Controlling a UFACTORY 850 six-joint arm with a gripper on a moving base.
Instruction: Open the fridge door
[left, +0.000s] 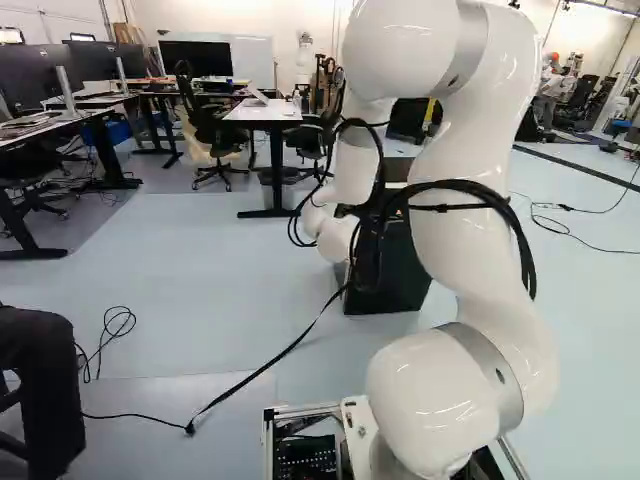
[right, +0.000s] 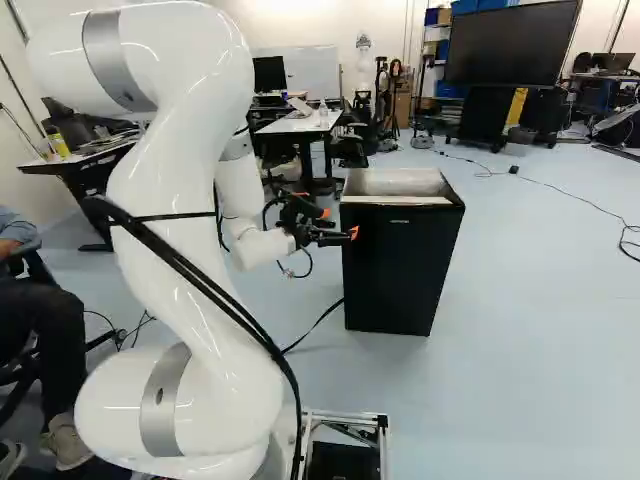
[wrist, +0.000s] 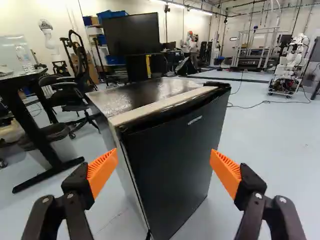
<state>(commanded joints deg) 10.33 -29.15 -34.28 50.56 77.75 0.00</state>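
The gripper is beside the upper part of a small black fridge in the right base view. In the left base view, my arm covers much of the fridge. Seen from the wrist, the gripper stands open, its two orange pads wide apart, with nothing held. Ahead of and between them is the dark fridge door, which looks closed, with a pale seam along its side edge. The fridge top is dark and shiny, with a light strip along the front. Whether a pad touches the fridge I cannot tell.
Desks and office chairs stand beyond. A person's leg is close at the left of the left base view. A black cable runs across the floor. Another robot stands far off. A large screen is behind the fridge.
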